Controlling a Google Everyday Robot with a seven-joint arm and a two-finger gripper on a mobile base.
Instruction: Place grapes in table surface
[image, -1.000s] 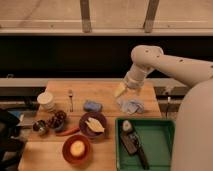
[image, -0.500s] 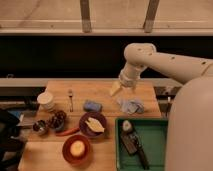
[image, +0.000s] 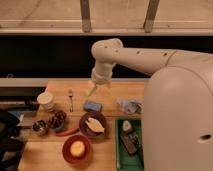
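Purple grapes (image: 57, 120) lie below and left of my claw (image: 95, 90), which hangs raised over the tan surface (image: 117, 90), probably to clear the dishes; it is open.

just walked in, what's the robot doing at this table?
The robot's one arm is reaching over the table surface, with its pincer hanging above the back of the tabletop, near the fork and a small blue object. The grapes are not in the pincer. They sit toward the left front of the table, next to the red chili pepper, well apart from the arm. It hasn't reached for them yet.
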